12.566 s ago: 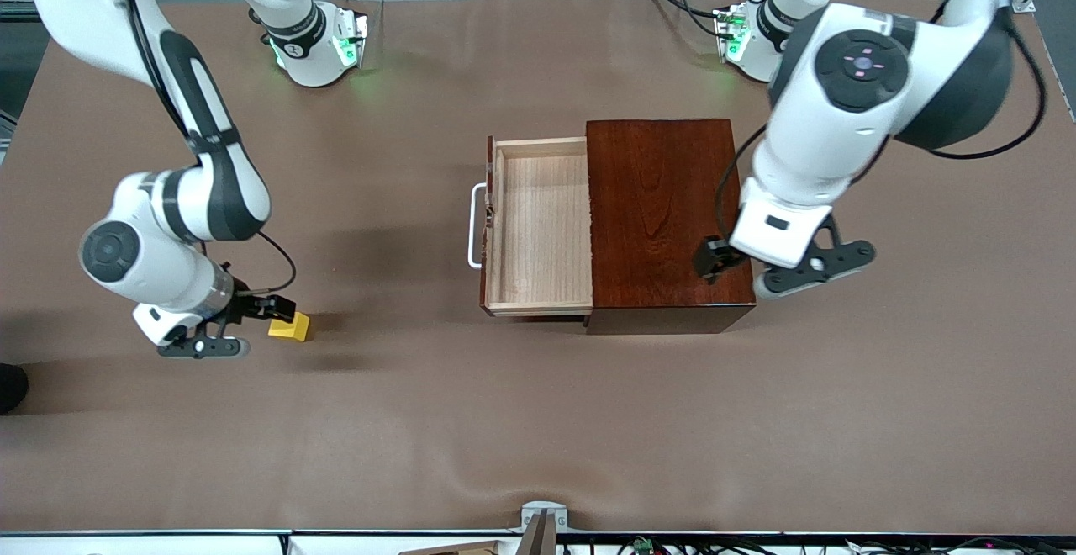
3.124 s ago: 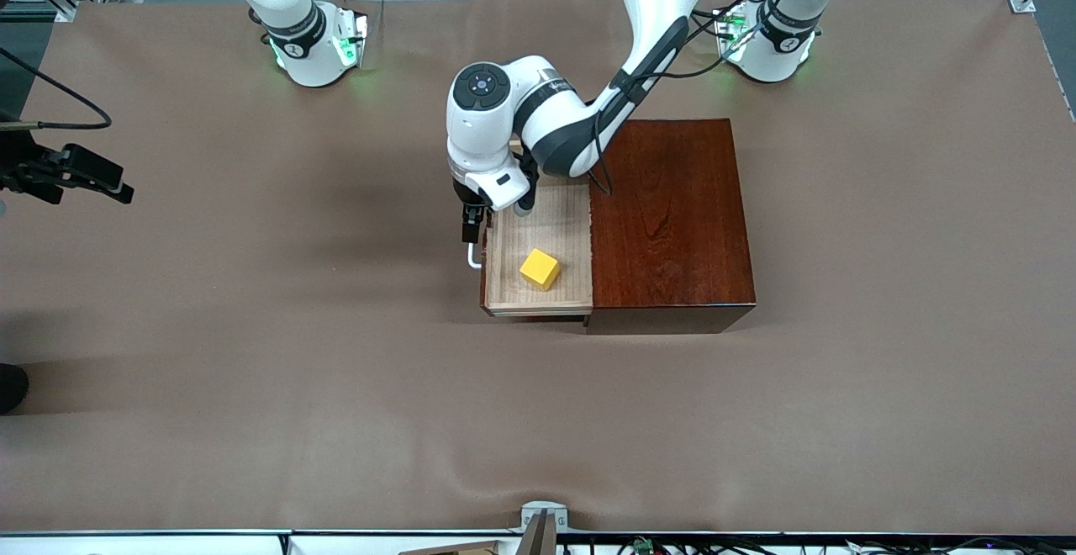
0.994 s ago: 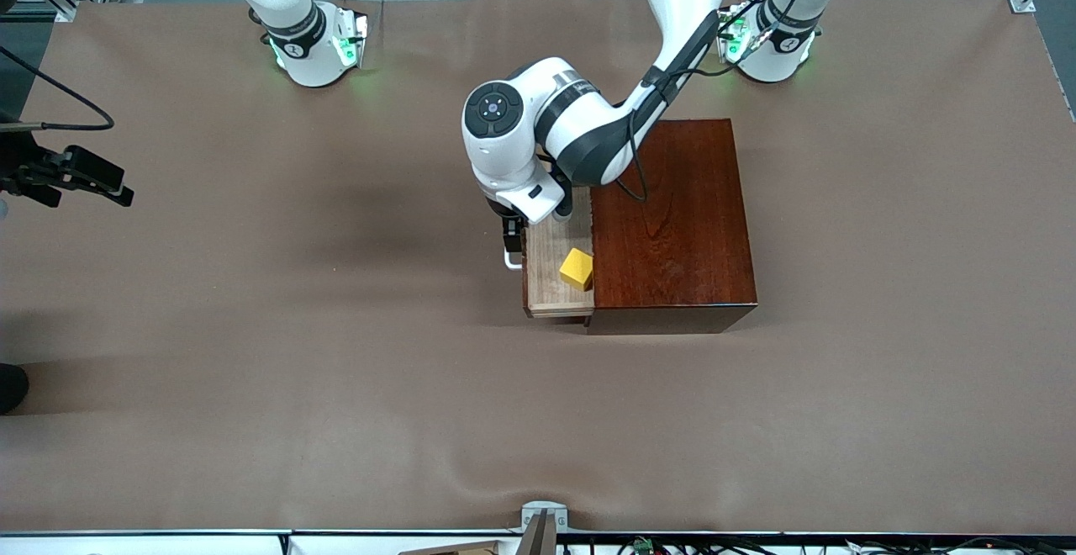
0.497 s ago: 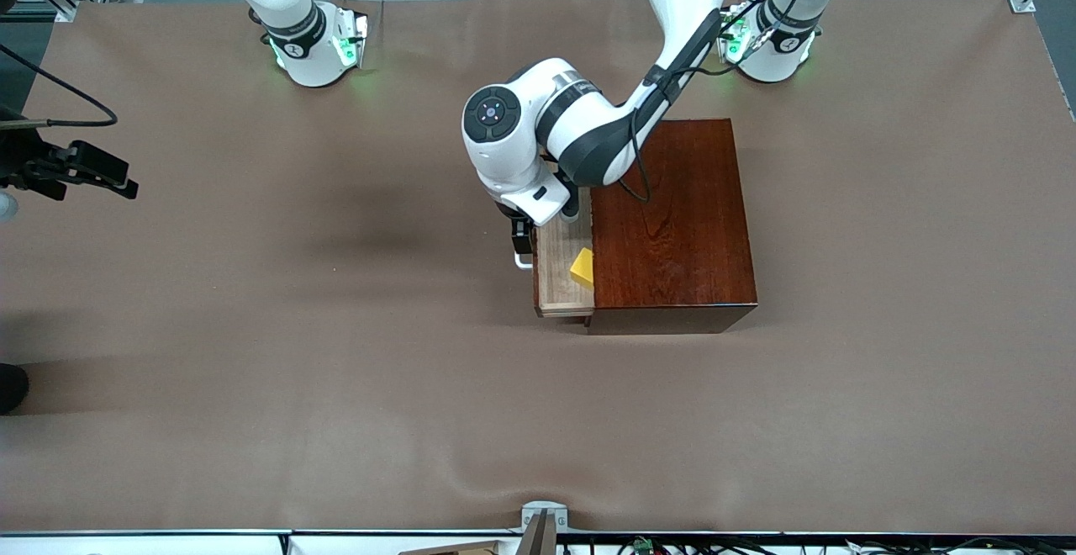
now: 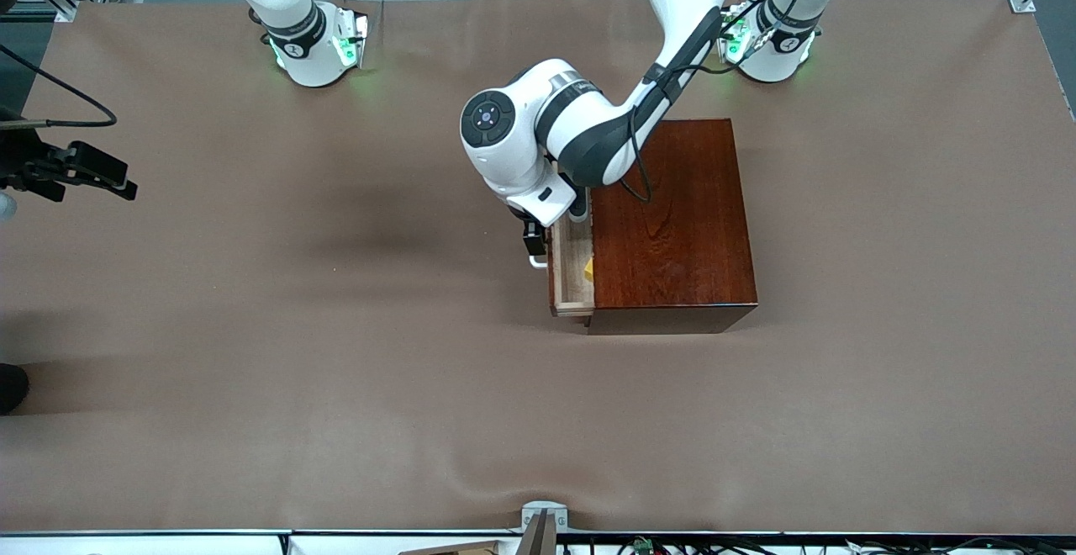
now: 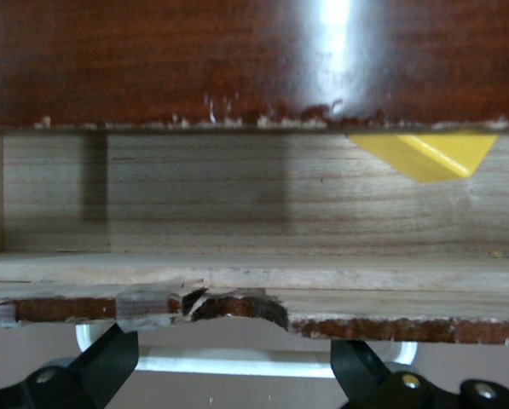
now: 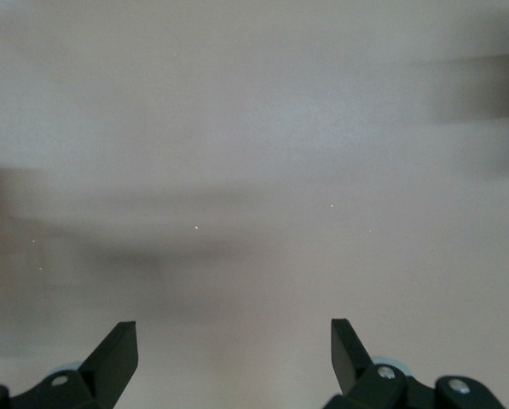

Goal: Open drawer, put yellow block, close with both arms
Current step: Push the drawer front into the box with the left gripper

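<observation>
Closing stage, seen from the front camera. The drawer (image 5: 569, 273) is nearly shut: only a narrow strip of its pale tray projects from the mahogany box (image 5: 668, 223), which stands near the middle of the tabletop (image 5: 336, 387), toward the left arm's end. The yellow block (image 5: 589, 269) already lies in the tray, by the 3 o'clock edge of the exposed strip; one corner alone shows under the box's lip, as the left wrist view confirms (image 6: 425, 155). Opening and loading therefore appear done; what remains, by judgement, is the last short push that seats the drawer front flush.

The left gripper (image 5: 533, 245) is at the white bar handle (image 5: 538, 262), at 9 o'clock from the box; in the wrist view its jaws stand spread along the bar's length, overlapping it, pushing the drawer shut and gripping nothing. The right gripper (image 5: 105, 178) waits over the tabletop's right-arm end, jaws spread wide and empty (image 7: 233, 354).

Orientation: the drawer front faces 9 o'clock and slides along the 9-to-3 line; the front and handle run long from 12 to 6.
</observation>
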Controlling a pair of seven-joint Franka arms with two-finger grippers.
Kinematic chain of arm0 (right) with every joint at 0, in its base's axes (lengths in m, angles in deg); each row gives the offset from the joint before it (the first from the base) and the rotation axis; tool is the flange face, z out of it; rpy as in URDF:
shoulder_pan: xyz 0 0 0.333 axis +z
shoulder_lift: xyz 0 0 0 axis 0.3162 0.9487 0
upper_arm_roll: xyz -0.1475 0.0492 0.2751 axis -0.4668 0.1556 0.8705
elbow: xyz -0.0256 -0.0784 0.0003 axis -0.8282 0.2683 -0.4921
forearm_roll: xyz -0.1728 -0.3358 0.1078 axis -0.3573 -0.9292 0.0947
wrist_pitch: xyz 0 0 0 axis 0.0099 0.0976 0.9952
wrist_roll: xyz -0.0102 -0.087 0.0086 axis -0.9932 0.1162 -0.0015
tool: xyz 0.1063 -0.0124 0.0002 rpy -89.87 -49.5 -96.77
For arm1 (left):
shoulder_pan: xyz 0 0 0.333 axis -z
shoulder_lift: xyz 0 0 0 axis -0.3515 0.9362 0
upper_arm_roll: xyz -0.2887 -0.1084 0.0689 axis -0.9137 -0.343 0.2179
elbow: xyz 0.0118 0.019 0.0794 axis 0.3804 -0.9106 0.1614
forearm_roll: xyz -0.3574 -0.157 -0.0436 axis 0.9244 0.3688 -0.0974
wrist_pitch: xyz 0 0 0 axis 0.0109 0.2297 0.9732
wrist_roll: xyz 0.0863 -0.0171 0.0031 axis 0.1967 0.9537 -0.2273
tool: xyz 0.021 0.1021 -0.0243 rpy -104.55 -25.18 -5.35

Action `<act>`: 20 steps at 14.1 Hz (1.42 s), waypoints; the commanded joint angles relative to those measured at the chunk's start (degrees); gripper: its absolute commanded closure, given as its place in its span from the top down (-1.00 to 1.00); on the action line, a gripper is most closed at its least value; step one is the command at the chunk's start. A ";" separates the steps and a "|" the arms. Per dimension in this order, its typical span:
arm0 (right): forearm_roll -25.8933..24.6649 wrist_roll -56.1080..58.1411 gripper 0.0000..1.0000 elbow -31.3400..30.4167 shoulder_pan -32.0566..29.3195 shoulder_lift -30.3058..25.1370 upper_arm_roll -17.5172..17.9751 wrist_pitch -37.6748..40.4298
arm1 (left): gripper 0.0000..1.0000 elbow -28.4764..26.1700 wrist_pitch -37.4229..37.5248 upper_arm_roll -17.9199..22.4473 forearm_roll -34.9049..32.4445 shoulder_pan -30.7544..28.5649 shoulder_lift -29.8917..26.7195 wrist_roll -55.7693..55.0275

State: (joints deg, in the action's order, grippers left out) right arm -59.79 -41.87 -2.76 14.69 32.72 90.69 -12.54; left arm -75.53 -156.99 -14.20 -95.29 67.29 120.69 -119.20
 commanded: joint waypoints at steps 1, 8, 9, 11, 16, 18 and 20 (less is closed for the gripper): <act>-0.66 0.37 1.00 -0.79 -0.13 -1.13 0.29 -0.26 | 1.00 -3.63 6.44 1.87 -6.72 -1.45 1.20 0.42; -0.66 0.55 1.00 -0.79 -0.13 -1.13 0.20 0.01 | 1.00 -3.11 8.47 1.87 -9.98 -2.33 1.20 0.24; -0.66 0.55 1.00 -0.79 -0.13 -1.13 0.29 0.01 | 1.00 -2.76 8.47 1.87 -9.89 -2.07 0.94 0.15; -0.74 0.64 1.00 -0.79 -0.13 -1.13 0.29 0.10 | 1.00 -2.05 8.47 1.26 -9.46 -1.80 0.41 -0.11; -2.06 0.46 1.00 -0.79 -0.04 -1.22 0.29 0.36 | 1.00 -1.35 8.47 1.08 -9.28 0.66 -1.52 -0.20; -2.06 0.37 1.00 -0.79 -0.04 -1.22 0.29 0.45 | 1.00 -0.39 8.38 1.17 -9.37 0.66 -2.93 -0.20; -1.98 0.46 1.00 -0.79 -0.13 -1.22 0.29 0.45 | 1.00 -0.12 8.29 1.78 -10.50 0.66 -4.94 0.32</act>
State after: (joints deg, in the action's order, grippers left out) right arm -60.97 -41.84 -2.76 14.70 32.71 90.70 -12.40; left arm -76.31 -149.97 -13.12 -103.52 67.61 117.86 -119.40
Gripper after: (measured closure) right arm 0.000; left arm 0.000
